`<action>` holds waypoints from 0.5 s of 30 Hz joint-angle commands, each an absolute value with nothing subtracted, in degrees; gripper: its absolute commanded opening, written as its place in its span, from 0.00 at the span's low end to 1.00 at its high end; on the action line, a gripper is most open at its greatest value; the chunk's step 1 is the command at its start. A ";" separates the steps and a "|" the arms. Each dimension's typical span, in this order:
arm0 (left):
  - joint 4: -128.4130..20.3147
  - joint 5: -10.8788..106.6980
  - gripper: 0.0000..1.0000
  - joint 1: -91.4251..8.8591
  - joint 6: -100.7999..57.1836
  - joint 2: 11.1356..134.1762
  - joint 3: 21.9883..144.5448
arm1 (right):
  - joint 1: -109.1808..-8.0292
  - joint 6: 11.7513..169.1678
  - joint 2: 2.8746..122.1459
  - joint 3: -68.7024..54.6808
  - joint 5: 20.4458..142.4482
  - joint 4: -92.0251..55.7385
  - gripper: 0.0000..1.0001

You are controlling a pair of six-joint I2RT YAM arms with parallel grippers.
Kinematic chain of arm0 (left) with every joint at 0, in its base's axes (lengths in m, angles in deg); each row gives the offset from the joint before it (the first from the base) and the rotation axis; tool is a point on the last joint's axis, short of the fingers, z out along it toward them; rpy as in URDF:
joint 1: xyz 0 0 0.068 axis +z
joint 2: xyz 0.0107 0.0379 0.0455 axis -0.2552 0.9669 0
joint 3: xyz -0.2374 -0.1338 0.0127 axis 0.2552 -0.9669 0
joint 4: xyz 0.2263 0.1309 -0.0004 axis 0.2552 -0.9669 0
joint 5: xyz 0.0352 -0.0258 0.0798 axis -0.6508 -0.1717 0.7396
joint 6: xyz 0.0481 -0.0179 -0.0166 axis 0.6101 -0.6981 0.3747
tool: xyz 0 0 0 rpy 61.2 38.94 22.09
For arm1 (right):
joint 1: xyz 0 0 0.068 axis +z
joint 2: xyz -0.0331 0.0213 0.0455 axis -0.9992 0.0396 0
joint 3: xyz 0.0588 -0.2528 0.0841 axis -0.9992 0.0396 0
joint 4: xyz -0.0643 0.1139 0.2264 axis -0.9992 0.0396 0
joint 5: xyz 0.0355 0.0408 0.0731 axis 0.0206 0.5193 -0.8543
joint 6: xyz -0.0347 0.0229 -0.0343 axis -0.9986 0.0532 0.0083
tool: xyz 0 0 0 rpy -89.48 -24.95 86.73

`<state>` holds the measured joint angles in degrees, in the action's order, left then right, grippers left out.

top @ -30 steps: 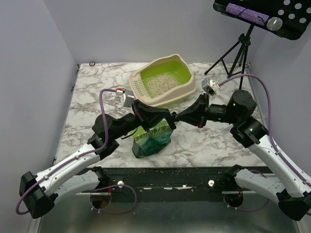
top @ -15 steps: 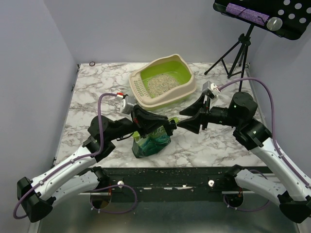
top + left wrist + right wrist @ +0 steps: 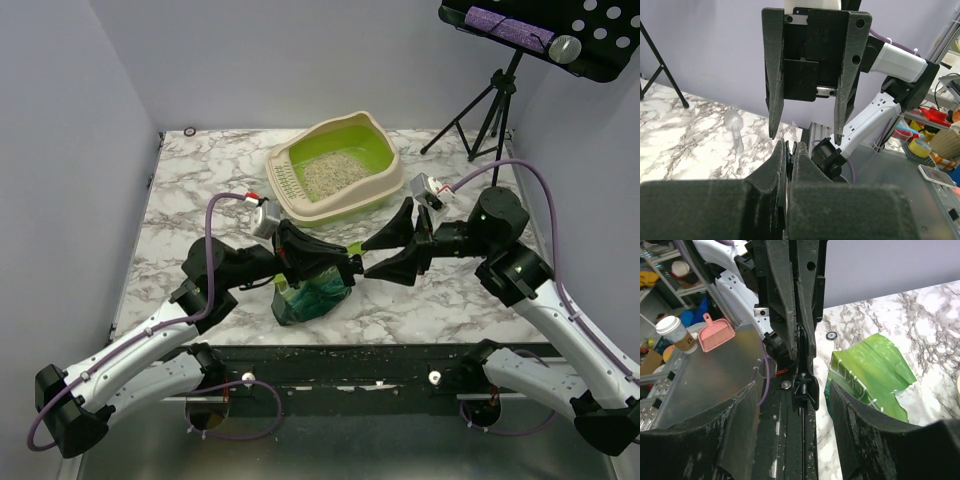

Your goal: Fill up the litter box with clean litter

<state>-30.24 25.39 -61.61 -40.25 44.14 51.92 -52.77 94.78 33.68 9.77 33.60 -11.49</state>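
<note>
The litter box [image 3: 388,172], lime-green inside with a beige rim, sits at the back of the marble table. A patch of grey-beige litter [image 3: 330,175] lies in it. A green printed bag [image 3: 312,292] [image 3: 871,374] stands near the front edge. My left gripper [image 3: 350,262] [image 3: 790,148] is shut on a small black clip above the bag, and a green corner shows at its tips. My right gripper [image 3: 385,254] [image 3: 794,386] faces it, tip to tip. It is open and holds nothing. In the left wrist view the right gripper [image 3: 805,139] stands wide just beyond my shut fingers.
A clear plastic scoop [image 3: 735,131] lies on the marble beyond the grippers. A black tripod [image 3: 488,112] stands at the back right with a music stand [image 3: 545,35] above it. Spilled grains dot the front rail [image 3: 350,352]. Pale grey walls close in the left and back.
My right gripper has opened, letting go of the clip, and has shifted slightly toward the front. The left gripper stays shut and has barely shifted.
</note>
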 commanded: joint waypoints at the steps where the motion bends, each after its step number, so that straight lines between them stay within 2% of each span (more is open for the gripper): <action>1: -28.47 22.95 0.00 -61.54 -40.11 44.45 53.72 | -51.96 95.60 35.13 11.05 30.99 -13.73 0.67; 15: -25.92 21.98 0.00 -61.54 -41.43 45.15 54.16 | -47.83 92.35 37.94 11.32 33.89 -12.06 0.65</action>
<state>-28.60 23.96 -61.61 -41.36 45.32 52.00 -48.73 93.93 37.26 10.56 32.93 -12.28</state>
